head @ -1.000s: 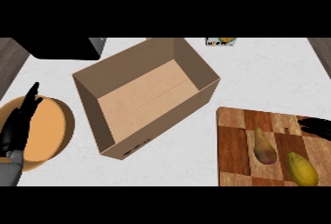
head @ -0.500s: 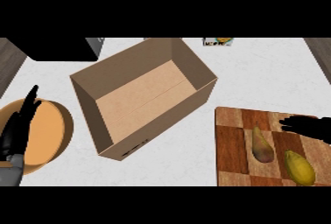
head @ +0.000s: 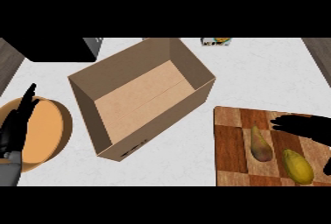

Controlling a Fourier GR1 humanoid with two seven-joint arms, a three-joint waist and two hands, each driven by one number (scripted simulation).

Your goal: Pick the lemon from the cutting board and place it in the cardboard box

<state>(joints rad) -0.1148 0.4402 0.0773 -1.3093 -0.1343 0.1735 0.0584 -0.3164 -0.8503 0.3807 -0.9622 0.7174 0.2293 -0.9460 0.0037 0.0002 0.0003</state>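
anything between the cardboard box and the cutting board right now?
Head view: nothing. Only a strip of bare white counter separates the cardboard box from the cutting board. The lemon and the other fruit lie on the board itself.

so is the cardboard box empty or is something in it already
Empty: the cardboard box is open-topped and only its bare floor shows. The lemon lies on the cutting board.

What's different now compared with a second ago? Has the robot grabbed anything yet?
Only the right hand has moved: it has slid leftward over the cutting board, toward the lemon and the pear-shaped fruit. It holds nothing yet. The fruits, the cardboard box, the orange bowl and the left hand above the bowl stayed put.
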